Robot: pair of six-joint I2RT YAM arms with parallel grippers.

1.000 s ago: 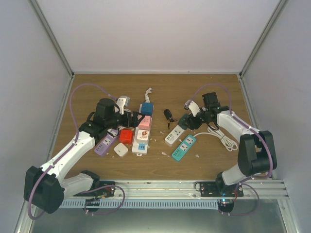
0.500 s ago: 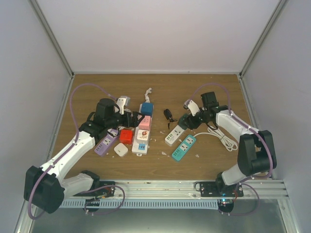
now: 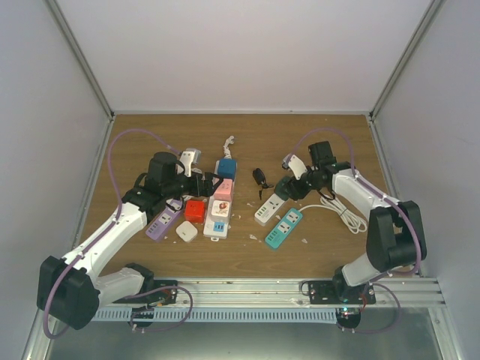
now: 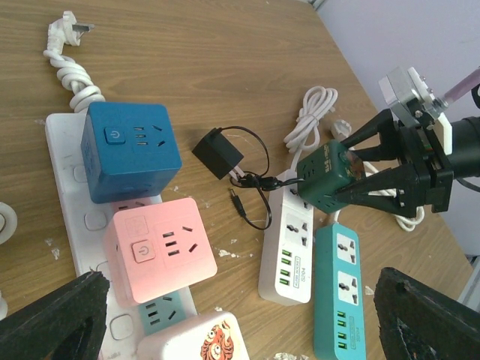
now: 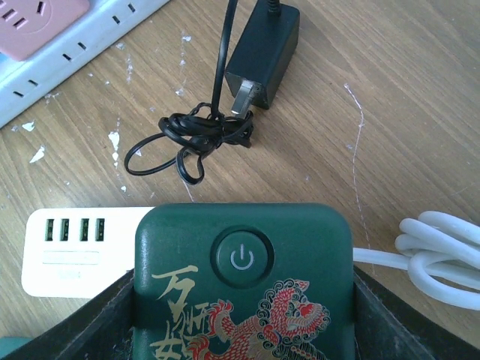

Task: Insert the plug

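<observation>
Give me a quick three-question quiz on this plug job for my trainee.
1. True or false: the right tool grips the green cube adapter.
2. Which strip does that adapter hang over? A) teal strip B) white strip C) purple strip
3. Fill in: the left tool has its jaws ___.
Key: 1 true; 2 B; 3 open.
</observation>
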